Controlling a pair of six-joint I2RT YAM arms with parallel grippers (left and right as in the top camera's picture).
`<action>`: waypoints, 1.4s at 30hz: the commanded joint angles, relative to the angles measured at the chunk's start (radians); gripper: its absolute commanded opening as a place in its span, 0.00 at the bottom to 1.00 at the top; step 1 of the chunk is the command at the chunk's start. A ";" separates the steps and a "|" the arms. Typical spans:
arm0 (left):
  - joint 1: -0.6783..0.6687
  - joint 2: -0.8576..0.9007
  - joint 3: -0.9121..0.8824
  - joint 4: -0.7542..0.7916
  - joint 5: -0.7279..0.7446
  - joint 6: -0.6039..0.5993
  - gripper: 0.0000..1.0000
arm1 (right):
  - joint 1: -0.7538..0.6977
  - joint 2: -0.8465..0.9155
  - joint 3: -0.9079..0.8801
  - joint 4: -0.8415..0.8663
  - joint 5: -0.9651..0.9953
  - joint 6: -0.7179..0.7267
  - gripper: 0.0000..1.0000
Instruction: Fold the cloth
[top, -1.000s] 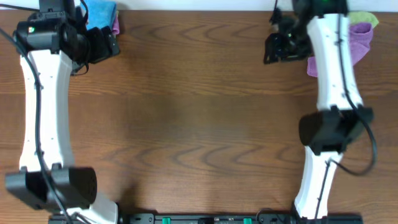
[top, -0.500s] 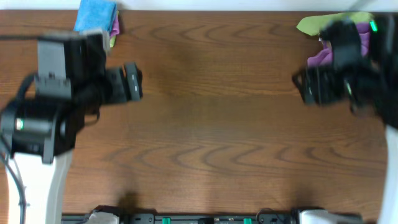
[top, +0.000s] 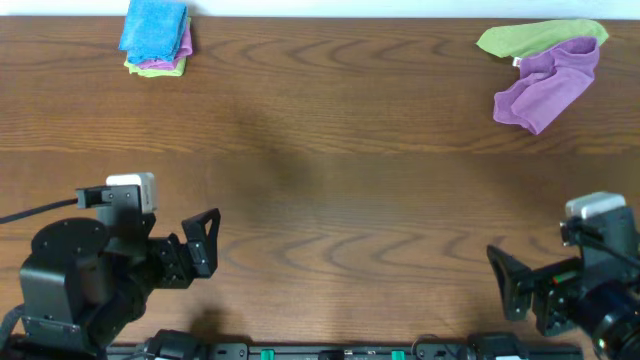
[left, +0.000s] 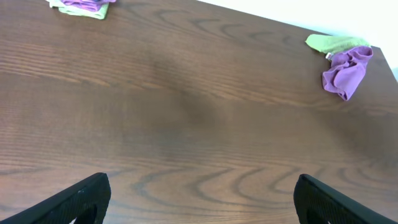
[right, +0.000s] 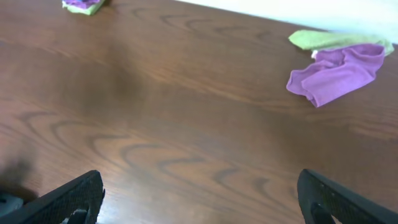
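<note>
**A:** Overhead view first: where is the bright sky-blue, folded rectangular microfibre cloth (top: 155, 22)?

**B:** On top of a small stack, over a folded purple cloth (top: 184, 44) and a folded lime-green cloth (top: 150, 70), at the far edge of the brown wooden bench (top: 330, 120). It lies well apart from the left end effector (top: 207, 243), beyond it and a little to its left.

**A:** And from the right end effector (top: 505, 283)?

**B:** Farther still, diagonally across the bench. Beyond that one lie a crumpled purple cloth (top: 548, 85) and a loose lime-green cloth (top: 535, 38), touching each other; neither is the task's.

**A:** Is either arm holding anything?

**B:** No. Both are released and empty: each wrist view shows the fingers (left: 78, 198) spread wide, with bare wood between them.

**A:** Long axis?

**B:** The sky-blue cloth runs near-to-far, slightly tilted.

**A:** Your reading?

**B:** It looks folded already. Should any touch remain, the left arm is clearly nearer and would reach straight out along that axis.
</note>
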 joint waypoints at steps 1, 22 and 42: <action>-0.006 -0.001 -0.010 0.001 0.006 -0.008 0.95 | -0.006 -0.011 -0.007 -0.036 0.003 0.000 0.99; -0.006 -0.002 -0.013 -0.015 -0.236 0.041 0.95 | -0.006 -0.011 -0.007 -0.076 0.003 0.000 0.99; 0.131 -0.435 -0.646 0.455 -0.429 0.293 0.95 | -0.006 -0.011 -0.007 -0.076 0.003 0.000 0.99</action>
